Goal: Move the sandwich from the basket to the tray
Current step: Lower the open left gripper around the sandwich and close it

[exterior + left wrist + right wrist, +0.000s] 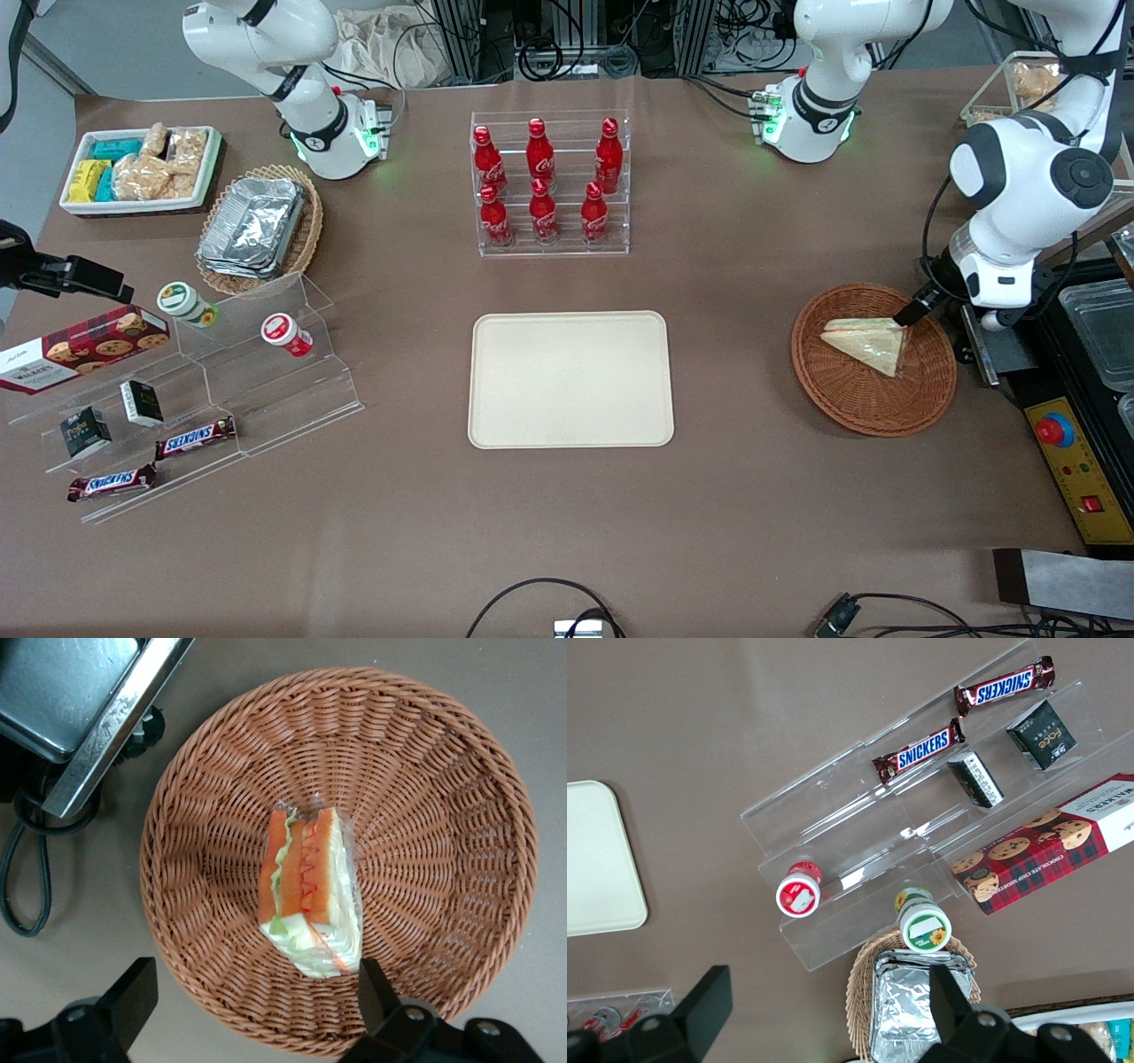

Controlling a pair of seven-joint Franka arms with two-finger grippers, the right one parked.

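Cables [540, 602] looped along the lower edge of the front frame, cut off by it. Brown counter [709, 496] filled most of that view. At the middle of the frame lay the cream tray [571, 379], flat, with rounded corners and a low rim, and with nothing on it.

Toward the working arm's end of the counter, at mid-height of the frame, sat the round reddish-brown wicker basket [873, 359], well apart from the tray. The white arm [1019, 204] covered a short stretch of its rim.

Inside the basket lay the sandwich [868, 344], a pale triangular wedge in the front view, where its filling could not be made out. The wrist view showed its cut edge: orange layers and green leaf between pale bread, with clear wrap barely visible as a crinkle at one end.

Over the basket hung the tool [912, 312], its fingers spread wide and holding nothing; one dark fingertip appeared close beside the sandwich's end. Whether it touched the wrap could not be told. The tool's body was cut off at the frame edge.
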